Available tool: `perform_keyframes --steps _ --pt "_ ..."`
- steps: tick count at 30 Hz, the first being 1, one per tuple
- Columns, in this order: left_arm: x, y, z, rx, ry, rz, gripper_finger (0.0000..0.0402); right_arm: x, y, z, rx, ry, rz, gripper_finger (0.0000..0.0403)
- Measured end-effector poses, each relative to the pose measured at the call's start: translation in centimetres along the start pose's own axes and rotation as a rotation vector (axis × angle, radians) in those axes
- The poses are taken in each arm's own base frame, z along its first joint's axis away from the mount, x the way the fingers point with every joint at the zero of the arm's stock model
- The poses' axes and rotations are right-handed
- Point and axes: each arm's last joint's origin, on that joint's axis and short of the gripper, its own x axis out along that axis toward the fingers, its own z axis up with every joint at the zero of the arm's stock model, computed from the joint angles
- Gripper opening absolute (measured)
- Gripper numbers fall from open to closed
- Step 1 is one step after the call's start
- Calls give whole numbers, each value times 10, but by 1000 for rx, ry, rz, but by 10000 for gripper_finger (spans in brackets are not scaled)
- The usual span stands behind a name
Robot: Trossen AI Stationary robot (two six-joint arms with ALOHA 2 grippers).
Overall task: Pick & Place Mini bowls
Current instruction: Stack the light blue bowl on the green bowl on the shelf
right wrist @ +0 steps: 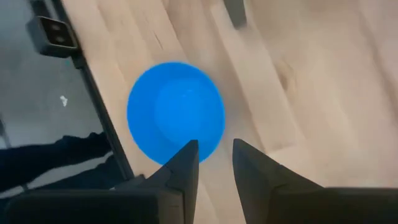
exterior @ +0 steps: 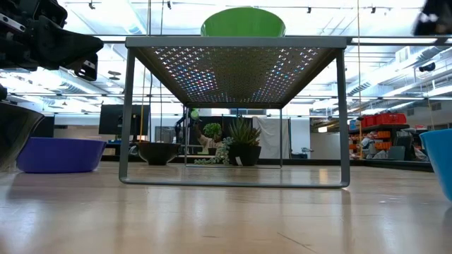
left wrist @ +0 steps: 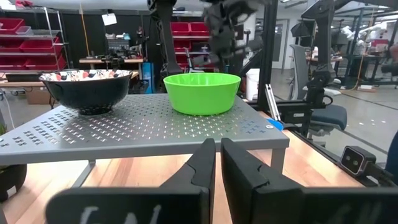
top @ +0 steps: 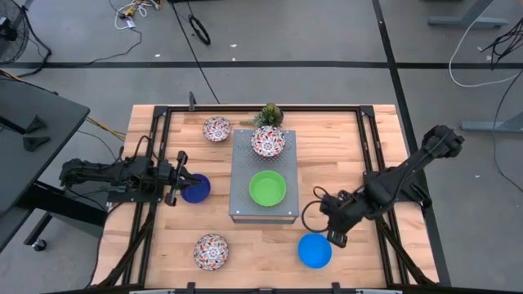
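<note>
Overhead, wooden table [top: 261, 245], grey floor; left tool [top: 176, 188] nearly closed, right tool [top: 337, 237] parted, both empty.

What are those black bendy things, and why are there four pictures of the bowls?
They are two robot arms with two-finger grippers. One camera looks down from above, one sits at table height, and one rides on each wrist. The grey metal stand holds a green bowl and a flowery bowl. Two more flowery bowls sit on the wooden table. The left gripper, nearly shut, is beside the dark blue bowl. The right gripper, open, hovers by the light blue bowl. Neither holds anything.
</note>
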Motion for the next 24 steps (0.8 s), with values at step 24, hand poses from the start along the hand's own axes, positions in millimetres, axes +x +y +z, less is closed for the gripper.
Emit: perform_keyframes --steps 24 --pt "0 0 0 0 0 0 30 37 17 -2 198 62 -158 100"
